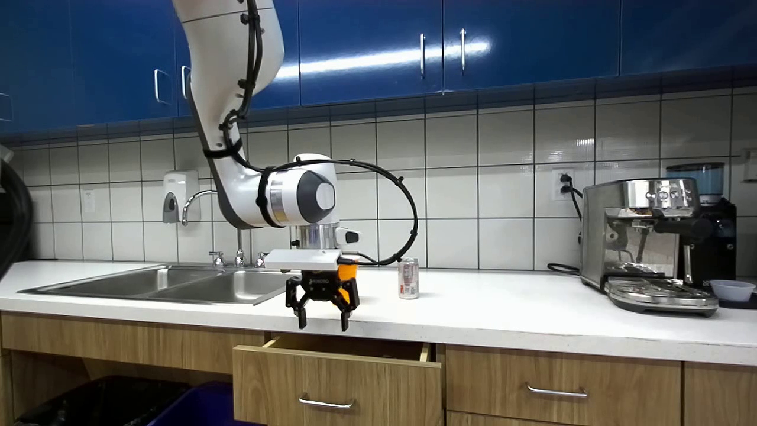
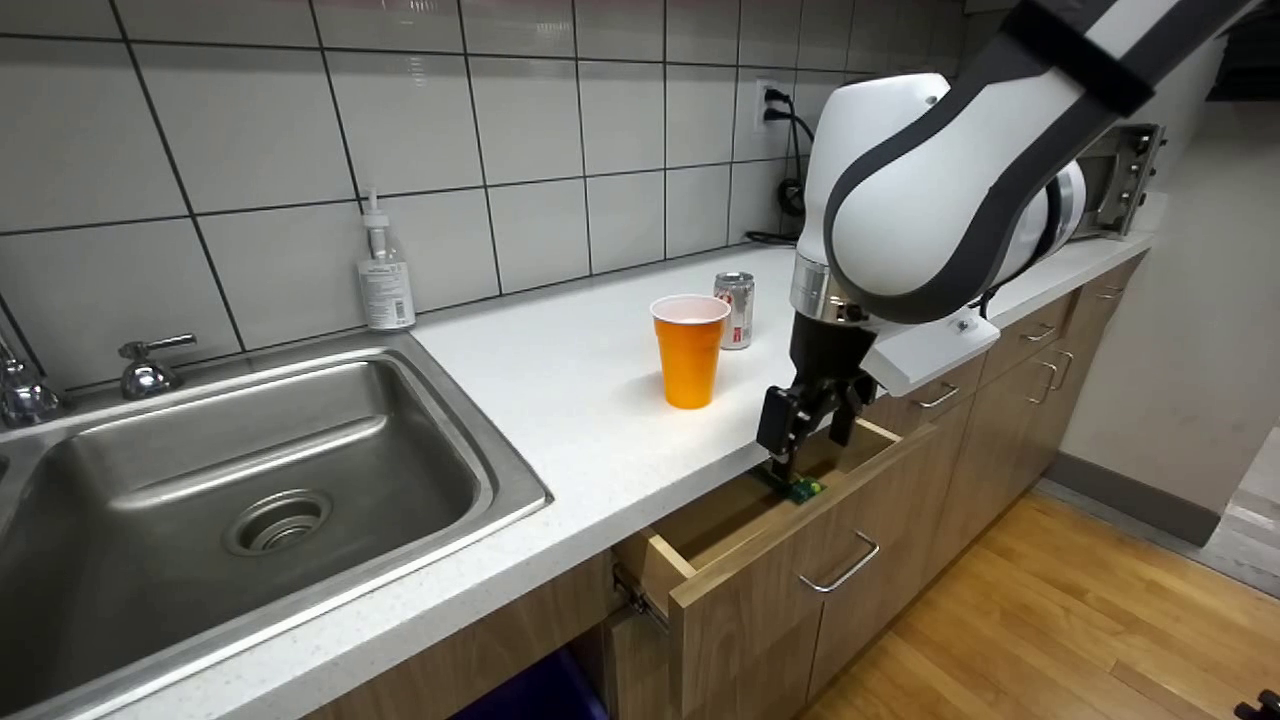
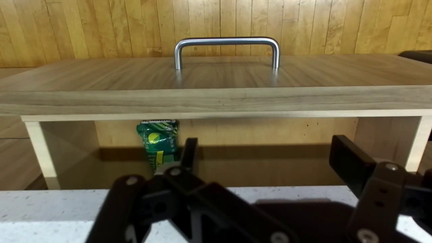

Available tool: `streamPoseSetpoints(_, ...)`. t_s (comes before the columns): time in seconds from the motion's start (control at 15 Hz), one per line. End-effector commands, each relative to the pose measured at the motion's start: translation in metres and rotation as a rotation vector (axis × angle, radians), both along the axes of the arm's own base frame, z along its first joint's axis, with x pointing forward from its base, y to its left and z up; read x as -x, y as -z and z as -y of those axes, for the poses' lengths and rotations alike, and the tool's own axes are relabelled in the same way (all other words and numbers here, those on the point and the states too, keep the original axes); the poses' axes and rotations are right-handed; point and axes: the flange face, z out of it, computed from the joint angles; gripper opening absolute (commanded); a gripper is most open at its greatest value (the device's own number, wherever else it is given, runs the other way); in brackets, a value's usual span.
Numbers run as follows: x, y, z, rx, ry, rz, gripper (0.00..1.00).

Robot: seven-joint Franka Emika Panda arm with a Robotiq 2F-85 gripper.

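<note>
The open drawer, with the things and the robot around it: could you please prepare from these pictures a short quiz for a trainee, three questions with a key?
1. Short answer: On the counter, which colour is the outside of the cup that stands near the can?
2. True or false: The end effector is open and holds nothing.
3. Multiple choice: What lies inside the open drawer?
A) the can
B) a green packet
C) the cup

Key: 1. orange; 2. true; 3. B
</note>
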Motion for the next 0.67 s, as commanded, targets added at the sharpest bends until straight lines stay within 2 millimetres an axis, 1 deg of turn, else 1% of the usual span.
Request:
streamPoseSetpoints(0.0,0.000,-0.001,0.000,0.000,0.000,-0.001,1.00)
streamPoseSetpoints(0.27,0.000,-0.001,0.000,0.000,0.000,-0.001,1.00)
streamPoseSetpoints(0.6,-0.002,0.012,0.006,0.002,0.001,-0.003,1.00)
